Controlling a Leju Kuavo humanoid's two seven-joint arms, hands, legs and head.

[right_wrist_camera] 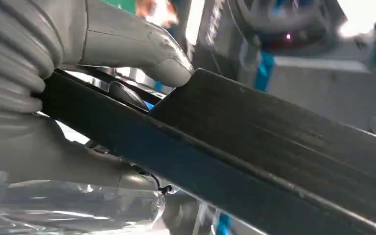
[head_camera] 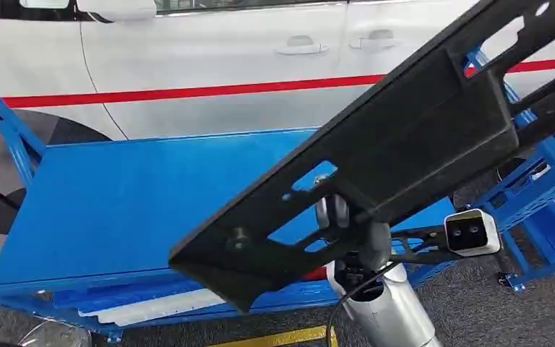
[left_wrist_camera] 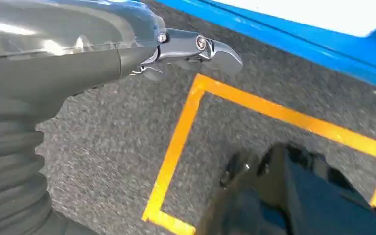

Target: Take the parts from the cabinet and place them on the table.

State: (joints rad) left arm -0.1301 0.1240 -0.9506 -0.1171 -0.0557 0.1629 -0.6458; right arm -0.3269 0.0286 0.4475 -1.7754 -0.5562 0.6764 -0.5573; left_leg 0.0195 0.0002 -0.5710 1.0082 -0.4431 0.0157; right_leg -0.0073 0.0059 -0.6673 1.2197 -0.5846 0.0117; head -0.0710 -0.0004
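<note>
Head view: a long flat black plastic part [head_camera: 412,137] with cut-out slots and a raised rectangular block at its middle, tilted up over the blue table [head_camera: 115,202].
Part: held in the air above the table's right end, not resting on it; matte, with stiff straight edges.
Right hand [head_camera: 347,224]: under the part, gripping it; in the right wrist view the grey thumb [right_wrist_camera: 142,49] presses on the part's ribbed black edge [right_wrist_camera: 254,132], clamped on it.
Right arm: silver, rounded [head_camera: 390,311], below the table's near edge.
Table: smooth painted blue metal top with a blue frame; white flat panels [head_camera: 152,307] lie on the shelf beneath it.
Behind the table: a white car door [head_camera: 209,58] with a red stripe [head_camera: 188,92].
Left hand [left_wrist_camera: 186,51]: hangs over grey speckled carpet [left_wrist_camera: 107,161] marked with yellow tape [left_wrist_camera: 176,142]; shiny metal fingers curled together, holding nothing.
</note>
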